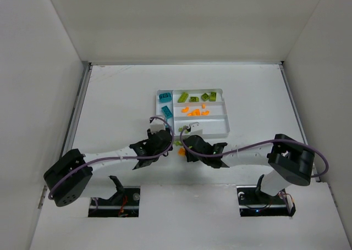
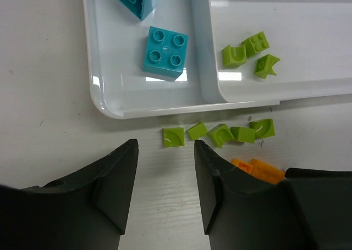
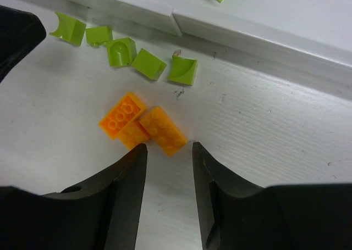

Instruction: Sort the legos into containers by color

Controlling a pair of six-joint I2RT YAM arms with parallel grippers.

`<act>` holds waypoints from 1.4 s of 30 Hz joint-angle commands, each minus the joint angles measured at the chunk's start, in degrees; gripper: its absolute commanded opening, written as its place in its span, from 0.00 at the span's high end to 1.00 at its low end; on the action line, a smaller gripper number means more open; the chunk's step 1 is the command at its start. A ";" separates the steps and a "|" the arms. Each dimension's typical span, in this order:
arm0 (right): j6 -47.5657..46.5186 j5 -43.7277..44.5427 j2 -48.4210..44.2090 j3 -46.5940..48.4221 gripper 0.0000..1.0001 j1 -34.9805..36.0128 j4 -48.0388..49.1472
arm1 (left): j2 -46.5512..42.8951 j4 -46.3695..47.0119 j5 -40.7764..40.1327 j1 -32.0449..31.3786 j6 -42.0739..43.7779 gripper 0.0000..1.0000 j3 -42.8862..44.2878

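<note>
Legos (image 3: 144,123) not yet sorted lie on the counter (image 2: 44,123) just outside the near wall of the tray (image 2: 165,108). There are five lime green pieces (image 2: 220,134) in a ragged row, and beside them three orange bricks (image 3: 124,115) touching one another. Inside, square teal bricks (image 2: 165,52) sit in the narrow section and three more green bits lie in the long one next to it.

You look to be at the pick-up stage. The left gripper (image 2: 165,167) hangs over the left end of the green row and the right gripper (image 3: 169,159) over the orange cluster. Both sets of jaws are parted a moderate way with nothing between them.

Next you'll need to come down astride one piece only. The greens are small, glossy and scooped on one face, so they'll likely slip. The orange bricks are studded, flat-sided and packed tight, so their neighbours may drag along. The tray is shiny white plastic with rounded corners, and the counter is matte with a fine grain.
</note>
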 commanded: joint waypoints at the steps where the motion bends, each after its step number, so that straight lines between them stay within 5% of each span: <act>1: -0.96 0.70 0.86 0.99 0.55 -0.05 -1.16 | 0.93 0.90 -1.04 -0.54 -0.50 0.57 -0.08; 18: -0.96 0.70 0.86 0.99 0.55 -0.05 -1.16 | 6.57 5.21 -1.39 -0.62 1.09 0.55 1.15; 19: -3.92 0.97 -5.24 1.08 0.55 -0.05 -3.51 | 6.13 5.21 -1.48 -0.62 0.91 0.55 0.80; 22: -3.77 1.14 -5.74 0.91 0.38 0.12 -3.19 | 4.55 5.13 -1.48 -0.45 0.73 0.54 0.27; 23: -3.69 1.14 -5.82 0.99 0.42 0.13 -2.92 | 4.02 5.21 -1.48 -0.45 0.73 0.53 0.01; 24: -3.25 1.49 -6.09 1.17 0.76 0.13 -2.83 | 3.67 5.21 -1.48 -0.36 0.73 0.53 -0.08; 25: -2.38 2.02 -6.52 1.43 0.95 0.13 -3.44 | 3.23 5.13 -1.13 -0.19 0.73 0.53 -0.17; 26: -1.67 2.20 -7.57 1.43 0.98 0.13 -4.23 | 2.70 4.95 -1.04 -0.18 0.65 0.53 -0.17; 28: -1.58 2.46 -9.33 0.91 0.91 0.13 -4.42 | 2.08 4.95 -0.96 -0.18 0.64 0.52 -0.35; 30: -2.10 1.76 -10.22 -0.05 0.64 -0.23 -3.89 | 2.25 4.95 -0.87 -0.18 0.56 0.52 -0.35; 32: -3.15 1.41 -10.05 -0.93 0.54 -0.23 -3.45 | 2.96 5.21 -0.78 -0.53 0.56 0.52 -0.08; 42: -9.13 -1.23 -0.91 1.43 0.52 0.21 -1.34 | 3.84 5.83 -0.69 -0.27 0.56 0.52 -0.26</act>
